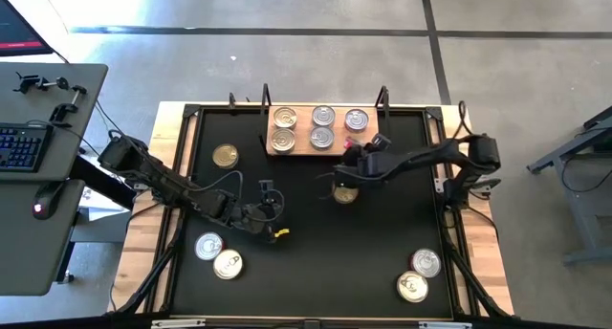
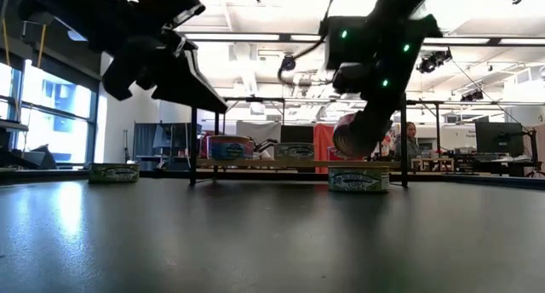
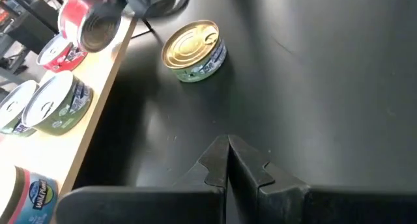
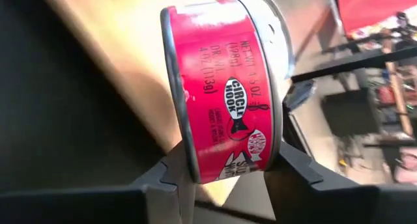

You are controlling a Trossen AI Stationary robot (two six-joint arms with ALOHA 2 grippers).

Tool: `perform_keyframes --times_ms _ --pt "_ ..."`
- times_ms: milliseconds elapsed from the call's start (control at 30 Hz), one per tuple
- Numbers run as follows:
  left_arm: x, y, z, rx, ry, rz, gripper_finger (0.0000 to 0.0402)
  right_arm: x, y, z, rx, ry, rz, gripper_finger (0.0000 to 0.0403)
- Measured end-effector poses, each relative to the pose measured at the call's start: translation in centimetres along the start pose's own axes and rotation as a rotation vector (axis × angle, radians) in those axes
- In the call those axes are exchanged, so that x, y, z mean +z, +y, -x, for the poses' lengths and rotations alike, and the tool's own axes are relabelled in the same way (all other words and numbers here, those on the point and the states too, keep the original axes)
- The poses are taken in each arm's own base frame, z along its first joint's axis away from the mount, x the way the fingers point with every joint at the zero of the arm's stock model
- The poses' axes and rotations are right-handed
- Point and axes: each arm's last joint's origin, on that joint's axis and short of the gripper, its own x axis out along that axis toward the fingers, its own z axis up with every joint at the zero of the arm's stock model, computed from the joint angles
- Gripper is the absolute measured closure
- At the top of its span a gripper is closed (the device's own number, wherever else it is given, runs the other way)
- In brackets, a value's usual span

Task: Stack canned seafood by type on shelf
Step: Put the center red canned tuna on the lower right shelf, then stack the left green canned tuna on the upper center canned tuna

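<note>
While gripped, red tin [image 4: 225,94] (shelf [image 1: 325,149] edge)

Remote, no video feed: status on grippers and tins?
Right gripper shut on red-labelled round tin, by light-wood shelf edge. Left gripper shut, empty, over mat. Gold-lidded tin sits below carried tin.

two robot arms, each with one claw: the left claw [image 1: 277,214] and the right claw [image 1: 352,149]

one shelf [image 1: 296,150] on the worktop [image 1: 382,262]

five tins [image 1: 322,126] lie on the shelf board in the high view: two at one end, two in the middle, one at the other end

one red tin [image 4: 225,87] sits in the right claw

six tins lie on the black mat: one gold-lidded [image 1: 226,156], one under the right arm [image 1: 345,192], two at the near left [image 1: 218,255], two at the near right [image 1: 419,274]
</note>
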Motion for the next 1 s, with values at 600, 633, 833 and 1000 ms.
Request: perform_keyframes --times_ms 600,633,833,1000 --pt "0.0 0.0 0.0 0.0 0.0 0.008 0.0402 0.2 0.3 -2.0 0.099 0.104 0.029 0.021" --pt "0.0 0.0 0.0 0.0 0.001 0.009 0.0402 0.2 0.3 -2.0 0.101 0.104 0.027 0.0209" --pt "0.0 0.0 0.0 -0.002 0.002 0.015 0.0401 0.4 0.0 -1.7 0.103 0.088 0.014 0.0188" --pt "0.0 0.0 0.0 -0.002 0.003 0.015 0.0402 0.8 -0.8 -1.1 0.105 0.044 -0.022 0.0175"
